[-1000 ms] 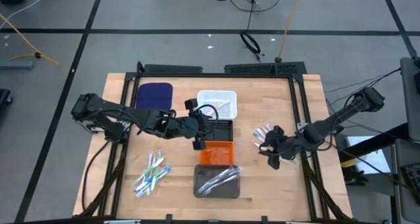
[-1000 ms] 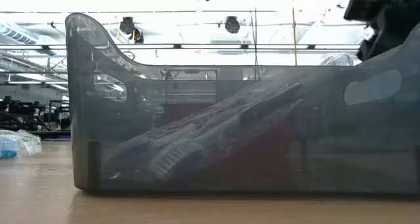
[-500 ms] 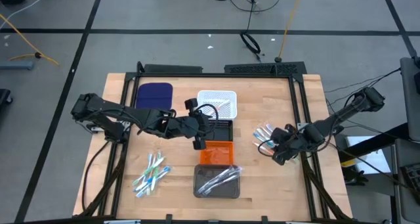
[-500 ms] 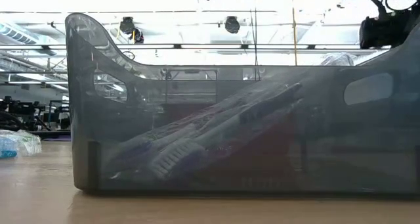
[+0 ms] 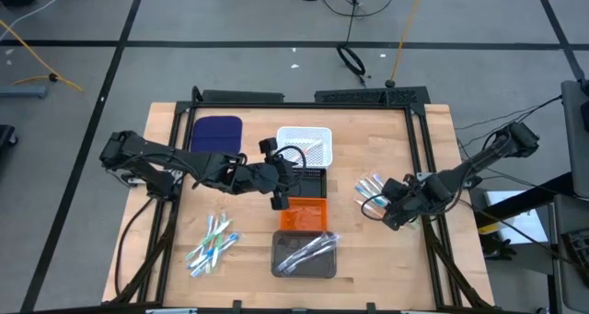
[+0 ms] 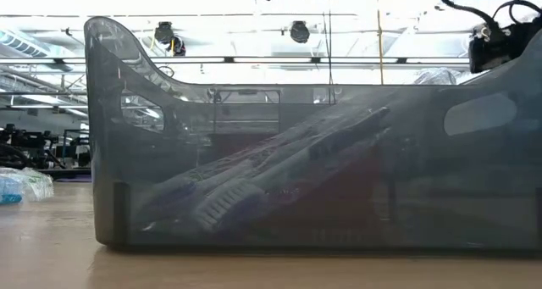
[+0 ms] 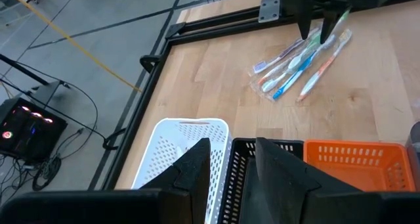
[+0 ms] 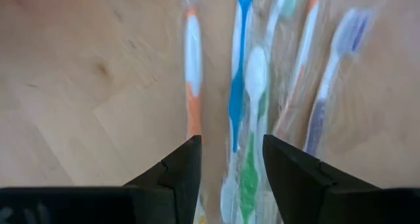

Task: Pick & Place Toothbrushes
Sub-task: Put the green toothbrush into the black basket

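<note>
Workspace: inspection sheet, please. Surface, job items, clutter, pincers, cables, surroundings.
Surface: wooden table in a black frame.
Job's things: wrapped toothbrushes in a right pile and a front-left pile; more in the grey tray.
Clutter: white tray, black tray, orange tray, blue pad.
Grippers: left pincer open above the black tray, empty; right pincer open over the right pile, empty.
Cables: loose leads on the floor behind the table.
Surroundings: grey tiled floor; no people seen.
</note>
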Motion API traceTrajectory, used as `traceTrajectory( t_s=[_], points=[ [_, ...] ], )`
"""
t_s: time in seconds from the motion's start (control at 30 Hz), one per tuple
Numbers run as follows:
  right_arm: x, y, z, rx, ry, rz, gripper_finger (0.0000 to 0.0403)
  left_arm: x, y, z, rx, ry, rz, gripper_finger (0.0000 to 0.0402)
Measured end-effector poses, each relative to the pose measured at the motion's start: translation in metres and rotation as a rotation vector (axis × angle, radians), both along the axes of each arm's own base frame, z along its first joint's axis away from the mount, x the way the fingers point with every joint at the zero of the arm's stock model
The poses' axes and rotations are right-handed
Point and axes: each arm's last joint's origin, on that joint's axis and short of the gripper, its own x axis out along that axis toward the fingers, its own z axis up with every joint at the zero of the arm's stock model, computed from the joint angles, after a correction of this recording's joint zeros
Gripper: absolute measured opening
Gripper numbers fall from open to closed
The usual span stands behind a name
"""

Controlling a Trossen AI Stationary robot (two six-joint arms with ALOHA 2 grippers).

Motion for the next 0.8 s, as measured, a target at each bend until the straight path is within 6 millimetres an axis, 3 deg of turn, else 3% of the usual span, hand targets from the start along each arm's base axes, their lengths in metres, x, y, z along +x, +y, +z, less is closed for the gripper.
traceTrajectory(
  t_s=[0.53, 0.67, 0.8],
  points=[
    [0.01, 0.007, -0.021, -0.055, 0.16, -0.013, 0.0147, -0.001, 0.0, -0.002, 0.005, 0.021, 0.0, 0.0124],
    [0.011, 0.007, -0.024, -0.068, 0.181, -0.015, 0.0118, -0.001, 0.0, -0.002, 0.005, 0.022, 0.0, 0.0124],
    [0.012, 0.008, -0.026, -0.073, 0.19, -0.015, 0.0056, -0.001, 0.0, -0.002, 0.005, 0.023, 0.0, 0.0124]
  ],
)
